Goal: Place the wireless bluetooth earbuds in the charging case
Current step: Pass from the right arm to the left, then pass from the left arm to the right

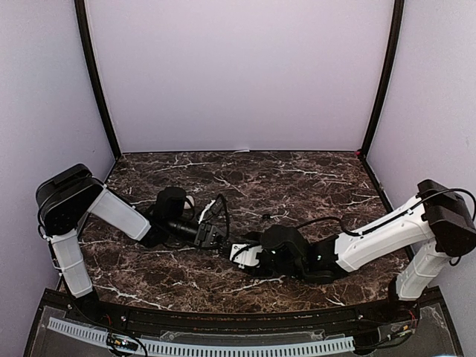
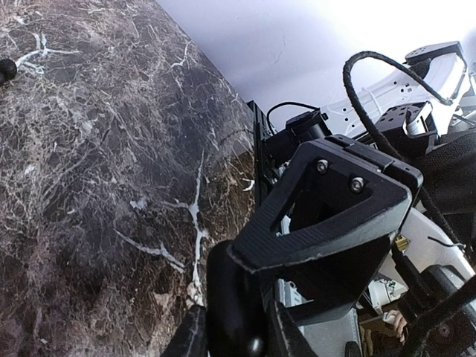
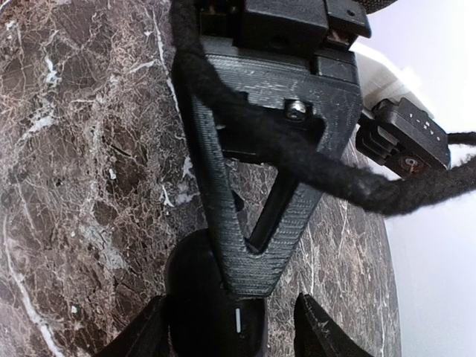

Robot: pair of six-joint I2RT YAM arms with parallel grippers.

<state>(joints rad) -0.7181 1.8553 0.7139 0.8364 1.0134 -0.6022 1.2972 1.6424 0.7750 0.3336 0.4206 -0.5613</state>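
Observation:
A glossy black pebble-like charging case point(image 2: 236, 305) sits between my left gripper's fingers point(image 2: 186, 336), which close on it from both sides. The same case point(image 3: 197, 294), with a small white light bar, lies low on the marble in the right wrist view. My right gripper point(image 3: 227, 335) straddles it with the jaws apart; one finger touches it and the other stands off. The left gripper's finger point(image 3: 260, 186) overlaps the case from above. In the top view both grippers meet at mid-table, left point(image 1: 213, 233) and right point(image 1: 242, 253). A tiny black piece point(image 2: 6, 68), maybe an earbud, lies far off. No white earbuds show.
Dark marble tabletop point(image 1: 297, 178) with lilac walls behind and at the sides. A black cable point(image 3: 372, 186) of the left arm crosses the right wrist view. The table's near edge point(image 2: 256, 149) runs close in front of the grippers.

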